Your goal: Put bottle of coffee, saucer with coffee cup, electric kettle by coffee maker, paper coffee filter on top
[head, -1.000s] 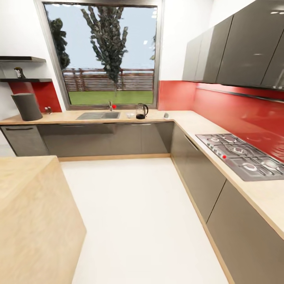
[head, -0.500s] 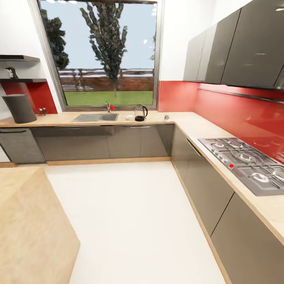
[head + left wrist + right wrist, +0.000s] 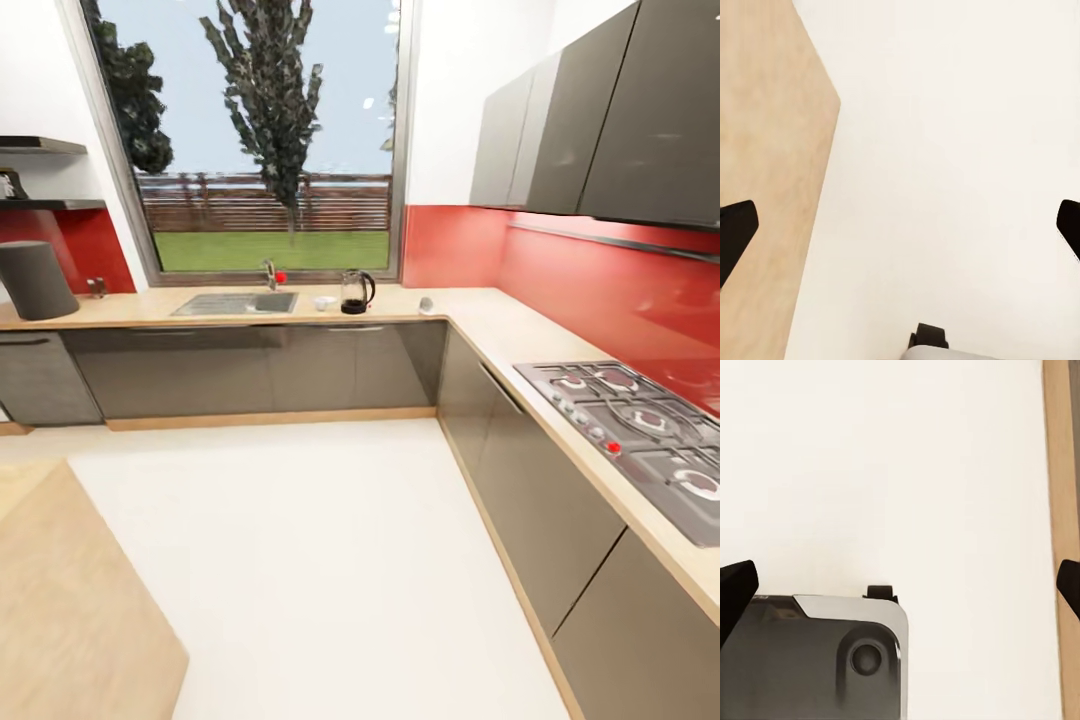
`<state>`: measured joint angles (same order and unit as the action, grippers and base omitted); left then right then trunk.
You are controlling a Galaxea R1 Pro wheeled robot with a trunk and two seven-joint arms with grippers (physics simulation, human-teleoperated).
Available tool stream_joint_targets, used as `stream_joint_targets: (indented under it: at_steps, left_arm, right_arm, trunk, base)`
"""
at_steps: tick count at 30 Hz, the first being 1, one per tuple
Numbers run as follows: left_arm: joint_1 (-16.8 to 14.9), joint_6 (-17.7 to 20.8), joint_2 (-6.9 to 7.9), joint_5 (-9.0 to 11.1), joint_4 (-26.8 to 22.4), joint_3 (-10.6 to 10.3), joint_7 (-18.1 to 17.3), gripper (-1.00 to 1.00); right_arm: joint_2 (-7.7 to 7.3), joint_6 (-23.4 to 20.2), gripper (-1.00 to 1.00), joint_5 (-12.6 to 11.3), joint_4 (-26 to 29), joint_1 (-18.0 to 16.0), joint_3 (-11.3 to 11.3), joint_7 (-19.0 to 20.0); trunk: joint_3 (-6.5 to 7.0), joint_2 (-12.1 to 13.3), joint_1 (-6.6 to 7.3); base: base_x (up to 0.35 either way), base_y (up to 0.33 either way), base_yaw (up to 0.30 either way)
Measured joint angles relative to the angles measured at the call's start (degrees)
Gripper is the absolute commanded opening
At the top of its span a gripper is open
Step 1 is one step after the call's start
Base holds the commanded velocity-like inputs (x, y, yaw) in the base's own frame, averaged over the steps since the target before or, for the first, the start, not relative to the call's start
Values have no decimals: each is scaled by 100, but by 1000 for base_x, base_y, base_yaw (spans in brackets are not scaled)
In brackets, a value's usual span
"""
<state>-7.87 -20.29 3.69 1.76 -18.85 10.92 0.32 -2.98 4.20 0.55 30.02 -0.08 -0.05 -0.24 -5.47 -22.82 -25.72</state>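
Left tool: hanging over bare white floor, fingers spread wide at both edges of the left wrist view, nothing between them; a light wood surface edge runs alongside.
Right tool: same story, fingers wide apart and empty, pointed down at the floor, with part of the robot's grey base beneath.
Why so: my read is both arms are tucked low for travel, since nothing of the task is within reach.
Near tabletop: a wood-grain corner at the robot's left, bare where it shows.
Right side: gas hob set into the side run of the kitchen countertop.
Far run, under the window: sink with tap, then a small white cup-like thing just beside the electric kettle; whether it is the coffee cup or saucer is too small to tell.
Pale lump: near the corner, possibly the paper coffee filter, cannot be sure.
Coffee maker: far left on that worktop, well apart from the kettle, so the kettle has a trip to make.
Kitchen shelf: above the coffee maker; a small item on it at the frame edge, likely the bottle of coffee.
Labels or writing: nothing legible from here.
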Motion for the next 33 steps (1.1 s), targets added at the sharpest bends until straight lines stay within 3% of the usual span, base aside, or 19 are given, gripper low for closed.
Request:
stream_joint_targets:
  at_steps: [27, 33]
  left_arm:
    - [0, 0, 0, 0, 0, -8, 0, 100]
    - [-1, 0, 0, 0, 1, -9, -6, 100]
  right_arm:
    - [9, 0, 100, -7, -203, 0, 13, 0]
    - [9, 1, 100, -7, -203, 0, 13, 0]
  trunk:
    - [0, 0, 0]
    - [13, 0, 0]
  base:
    - [338, 61, -1]
    - [338, 0, -181]
